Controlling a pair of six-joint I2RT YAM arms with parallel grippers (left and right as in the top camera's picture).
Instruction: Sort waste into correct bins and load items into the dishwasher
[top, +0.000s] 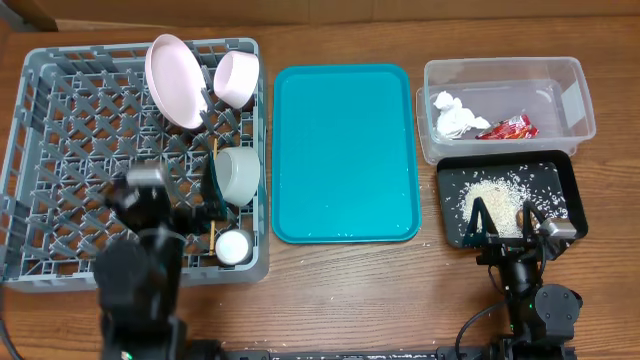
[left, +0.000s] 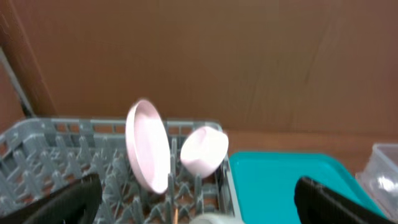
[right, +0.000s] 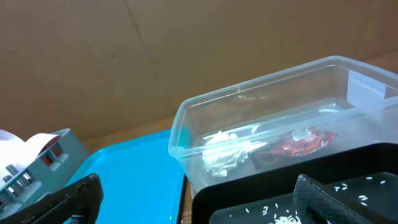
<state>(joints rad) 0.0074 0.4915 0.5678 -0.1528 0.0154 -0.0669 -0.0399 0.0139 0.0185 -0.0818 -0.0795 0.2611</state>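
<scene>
The grey dish rack (top: 60, 150) holds an upright pinkish plate (top: 175, 80), a pale bowl (top: 238, 78), a grey-white bowl (top: 238, 172), a small white bowl (top: 234, 246) and chopsticks (top: 213, 190). My left gripper (top: 200, 200) is open and empty over the rack's right side; its wrist view shows the plate (left: 149, 152) and bowl (left: 204, 149). The clear tub (top: 560, 90) holds the white tissue (top: 455, 115) and red wrapper (top: 508, 128). Rice (top: 495, 195) lies in the black tray (top: 565, 180). My right gripper (top: 503, 225) is open over the tray's front edge. A brown lump shows in the rice beside its fingers.
A teal tray (top: 345, 150) with a few rice grains lies between the rack and the bins. A few grains lie on the wooden table near the black tray. A brown cardboard wall stands behind the table in both wrist views.
</scene>
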